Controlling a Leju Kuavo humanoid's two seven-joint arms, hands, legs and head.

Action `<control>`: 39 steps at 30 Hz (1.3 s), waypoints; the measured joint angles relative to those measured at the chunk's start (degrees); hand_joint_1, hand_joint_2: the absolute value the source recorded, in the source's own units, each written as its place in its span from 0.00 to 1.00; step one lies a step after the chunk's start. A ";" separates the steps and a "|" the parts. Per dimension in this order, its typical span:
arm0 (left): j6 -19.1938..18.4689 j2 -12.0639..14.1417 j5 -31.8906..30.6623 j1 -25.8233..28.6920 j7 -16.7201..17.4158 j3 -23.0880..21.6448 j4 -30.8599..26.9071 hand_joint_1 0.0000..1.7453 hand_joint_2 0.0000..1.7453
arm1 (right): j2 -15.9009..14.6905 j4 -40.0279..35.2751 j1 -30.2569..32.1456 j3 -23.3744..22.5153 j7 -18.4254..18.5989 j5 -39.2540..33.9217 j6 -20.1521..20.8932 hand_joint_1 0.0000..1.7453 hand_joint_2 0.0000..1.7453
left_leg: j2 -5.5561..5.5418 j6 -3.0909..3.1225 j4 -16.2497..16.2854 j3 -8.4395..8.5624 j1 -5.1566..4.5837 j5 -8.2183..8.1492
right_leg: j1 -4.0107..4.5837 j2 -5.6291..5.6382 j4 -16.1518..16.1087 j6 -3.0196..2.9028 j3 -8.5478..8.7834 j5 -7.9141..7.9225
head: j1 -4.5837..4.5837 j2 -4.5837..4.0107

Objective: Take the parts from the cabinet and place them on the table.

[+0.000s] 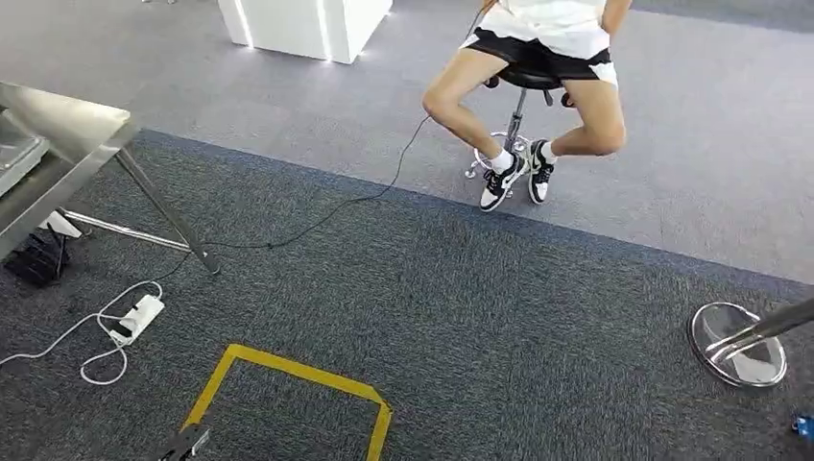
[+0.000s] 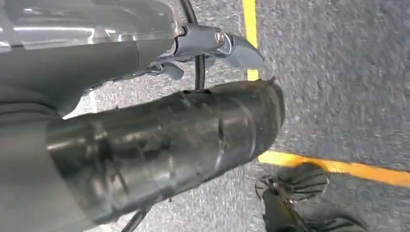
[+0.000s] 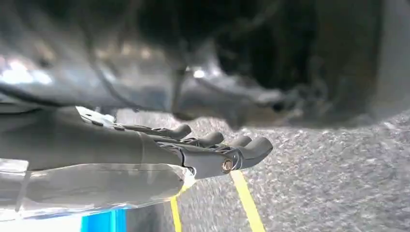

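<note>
Carpet [image 1: 461,288] fills most of what we see from the head view: a dark grey field in front, a paler grey strip beyond it. At the left edge stands the metal table [image 1: 67,125], its slanted leg planted on the dark carpet. Beyond, on the paler strip, a person [image 1: 538,58] sits on a stool [image 1: 523,82], feet just beside its base. A white block [image 1: 302,24] stands at the far edge. Yellow tape [image 1: 288,370] marks a square on the floor near us. A round chrome base [image 1: 737,344] rests at the right. A white power strip [image 1: 139,317] with its looped cable lies near the table leg, and a black cable [image 1: 326,211] runs from the leg toward the stool.

We cannot make out the cabinet or any parts in these views.

Our left hand [image 2: 212,48] hangs above the carpet and the yellow tape, fingers spread and holding nothing. Our right hand [image 3: 193,150] also hangs above the floor, fingers stretched out side by side, holding nothing.
</note>
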 joint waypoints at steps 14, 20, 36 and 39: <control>-3.60 -0.04 5.42 1.62 1.49 0.02 -0.11 0.00 0.00 | -0.09 0.00 -0.08 -0.66 -0.07 0.74 0.09 0.00 0.00 | -10.85 0.77 1.20 -1.21 0.11 0.46 | -0.29 8.98 1.56 1.06 -2.51 1.12 | -0.02 0.00; -4.44 -0.22 5.99 1.99 1.73 0.04 -0.11 0.00 0.00 | -0.11 0.02 -0.23 -0.72 -0.11 0.83 0.07 0.00 0.00 | -6.09 2.16 -0.15 -1.26 0.36 1.47 | -0.44 2.16 17.30 2.36 -9.65 -7.58 | 0.17 0.00; -3.87 -0.55 1.88 0.24 -2.86 -4.39 -0.75 0.00 0.00 | -0.33 0.02 -0.32 -1.20 -0.28 1.03 0.39 0.00 0.00 | -7.11 -0.59 18.41 -9.12 0.70 -7.79 | 0.10 3.42 0.80 -0.79 -0.78 -0.05 | 0.04 0.00; -4.44 -0.55 3.35 0.26 -2.34 -4.52 -0.75 0.00 0.00 | -0.35 0.02 -0.24 -1.20 -0.24 1.40 0.46 0.00 0.00 | -7.55 0.01 10.14 -5.82 0.69 -1.47 | 0.34 5.67 1.13 -0.82 -0.58 -0.10 | 0.06 0.00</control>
